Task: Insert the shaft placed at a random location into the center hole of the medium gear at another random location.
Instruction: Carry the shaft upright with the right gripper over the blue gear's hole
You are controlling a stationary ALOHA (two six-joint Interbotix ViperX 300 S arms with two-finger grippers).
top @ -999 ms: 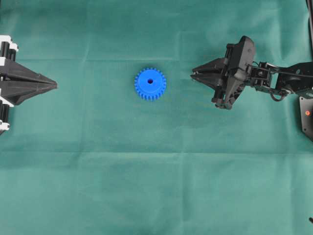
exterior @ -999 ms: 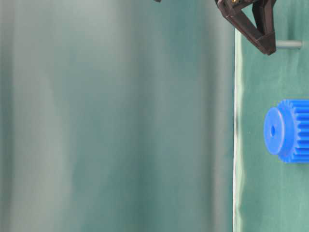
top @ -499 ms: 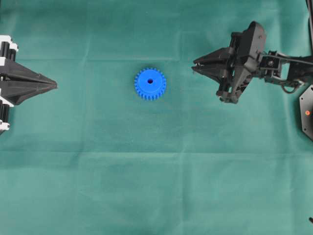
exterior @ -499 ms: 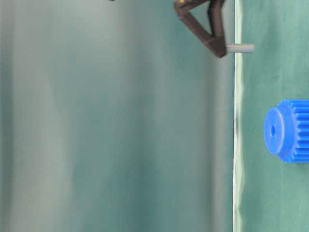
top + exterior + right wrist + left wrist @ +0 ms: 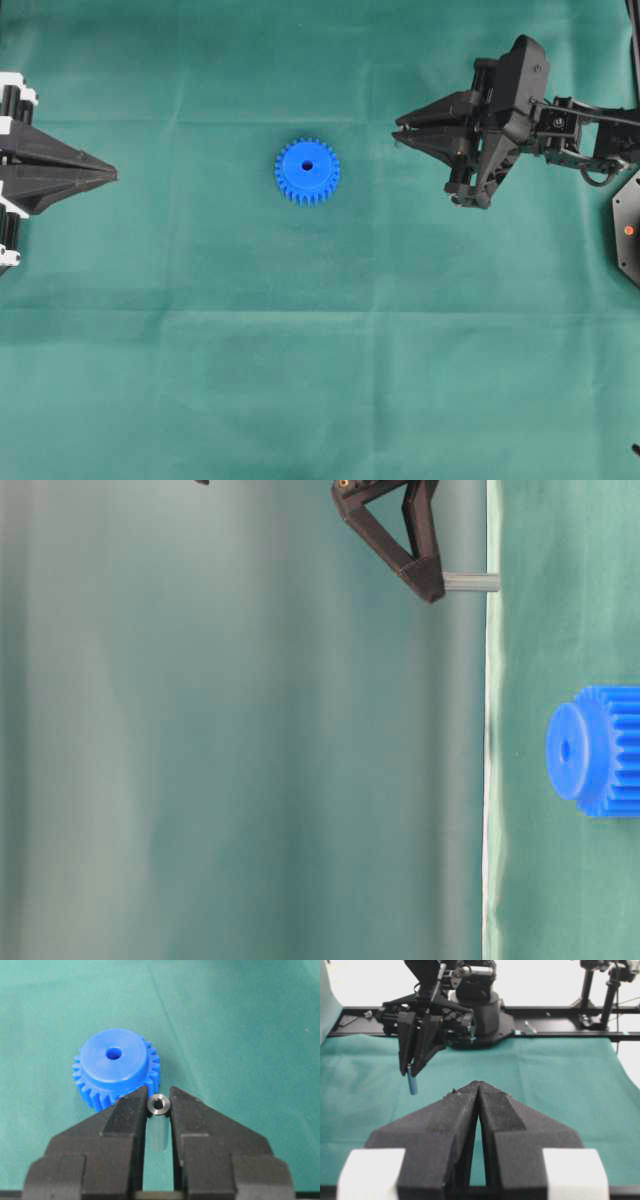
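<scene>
The blue medium gear [image 5: 307,171] lies flat on the green cloth, its center hole [image 5: 306,166] facing up. To its right my right gripper [image 5: 398,131] hangs above the cloth, shut on the silver shaft [image 5: 159,1105], which points down from the fingertips [image 5: 425,578]. In the table-level view the shaft [image 5: 470,581] is clear of the cloth and off to one side of the gear [image 5: 595,750]. The right wrist view has the gear [image 5: 114,1067] just ahead and left of the jaws. My left gripper [image 5: 112,174] rests shut and empty at the left edge.
A black plate with a red dot [image 5: 628,230] sits at the right edge. The right arm's base and a black rail [image 5: 555,1010] stand along the far side of the cloth in the left wrist view.
My right gripper has lifted the shaft off the cloth and drifted slightly toward the back. The gear and the left gripper have stayed still.
</scene>
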